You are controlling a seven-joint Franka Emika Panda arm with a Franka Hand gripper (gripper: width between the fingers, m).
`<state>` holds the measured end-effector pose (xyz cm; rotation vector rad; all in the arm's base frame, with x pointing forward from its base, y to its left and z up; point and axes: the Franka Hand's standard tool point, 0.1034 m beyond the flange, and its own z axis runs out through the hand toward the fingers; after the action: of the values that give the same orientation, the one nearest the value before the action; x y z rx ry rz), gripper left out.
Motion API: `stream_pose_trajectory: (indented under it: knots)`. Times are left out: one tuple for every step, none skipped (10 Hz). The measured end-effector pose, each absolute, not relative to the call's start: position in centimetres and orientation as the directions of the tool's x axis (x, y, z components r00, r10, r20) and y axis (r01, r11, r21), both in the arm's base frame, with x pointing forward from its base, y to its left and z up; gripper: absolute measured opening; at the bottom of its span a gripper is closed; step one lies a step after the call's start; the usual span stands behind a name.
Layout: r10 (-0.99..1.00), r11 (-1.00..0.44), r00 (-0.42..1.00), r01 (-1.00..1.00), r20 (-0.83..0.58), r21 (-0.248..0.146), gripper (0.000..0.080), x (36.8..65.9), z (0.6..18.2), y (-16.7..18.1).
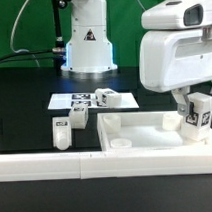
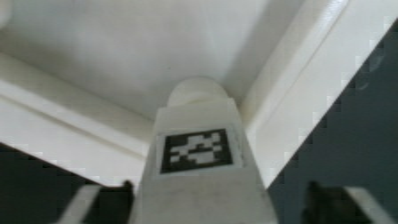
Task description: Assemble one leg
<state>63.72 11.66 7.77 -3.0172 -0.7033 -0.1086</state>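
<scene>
Black table, green backdrop, and a white robot base (image 1: 88, 40) at the far side. At the exterior view's right, the gripper (image 1: 197, 104) is open around the leg (image 1: 200, 114), above the right end of the tray (image 1: 146, 139). The leg stands upright with its long axis vertical, and its checkered tag faces the camera. It is a smooth white plastic square post. The wrist view is blurred and the dark fingers (image 2: 334, 205) are cut off at the frame edge. I cannot tell whether the leg's lower end touches the tray.

Exterior: low, table-level, mid-range, facing base (image 1: 89, 45) at 12 o'clock. Wrist: very close, down along leg (image 2: 199, 150) onto tray (image 2: 107, 50). Shared: leg, tray, exterior's 4 o'clock.
</scene>
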Motion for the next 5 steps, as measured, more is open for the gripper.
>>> stream_pose_trajectory:
  knots:
    - [0.376, -0.925, 0.923, 0.379, 0.076, -0.03, 0.0375, 63.72, 7.77, 11.66]
    - [0.311, -0.949, 0.947, 0.314, 0.075, -0.033, 0.0288, 63.77, 7.76, 11.49]
    - [0.243, -0.969, 0.967, 0.246, 0.072, -0.039, 0.0288, 63.78, 7.75, 11.46]
    - [0.171, -0.984, 0.982, 0.175, 0.077, -0.043, 0.0288, 63.84, 7.7, 11.42]
    - [0.062, -0.996, 0.992, 0.068, 0.11, -0.049, 0.0288, 63.97, 7.64, 11.32]
